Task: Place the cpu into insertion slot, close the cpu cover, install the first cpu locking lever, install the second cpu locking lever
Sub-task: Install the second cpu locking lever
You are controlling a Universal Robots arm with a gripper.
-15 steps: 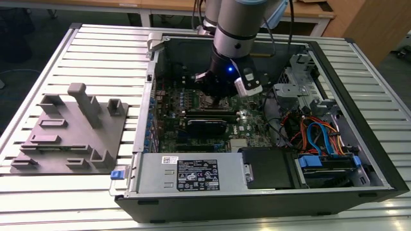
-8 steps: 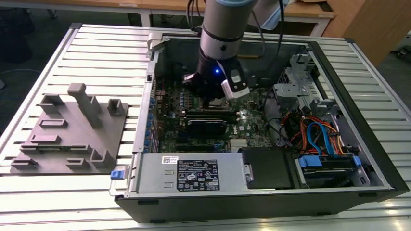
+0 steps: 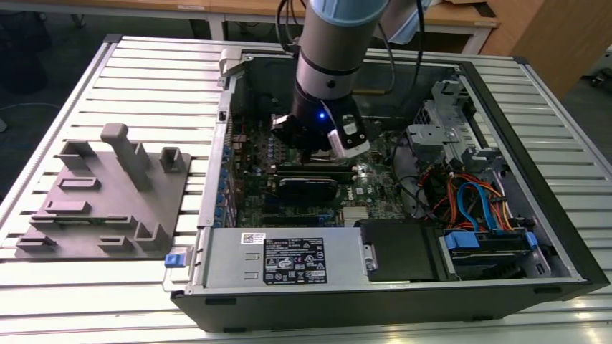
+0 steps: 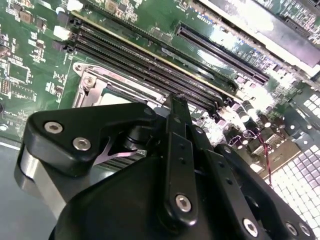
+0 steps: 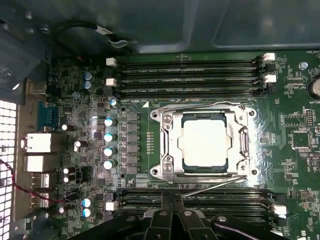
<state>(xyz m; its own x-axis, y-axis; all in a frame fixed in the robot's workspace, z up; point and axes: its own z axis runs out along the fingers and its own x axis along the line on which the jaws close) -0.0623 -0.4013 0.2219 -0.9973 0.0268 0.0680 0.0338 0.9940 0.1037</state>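
Note:
The cpu lies flat in the insertion slot, its pale metal top showing through the window of the cpu cover, which is folded down over it. One thin locking lever lies along the socket edge beside one bank of memory slots. The other lever runs slanted off the opposite edge, and its free end passes just in front of my gripper. The black fingers are pressed together with nothing visible between them. In the exterior view my gripper hangs inside the open computer case. In the second wrist view its tip hovers by the socket.
Long black memory slots flank the socket on two sides, and a row of capacitors stands near it. In the exterior view a power supply, drive cages and coloured cables crowd the case. A grey fixture sits on the slatted table at that view's left.

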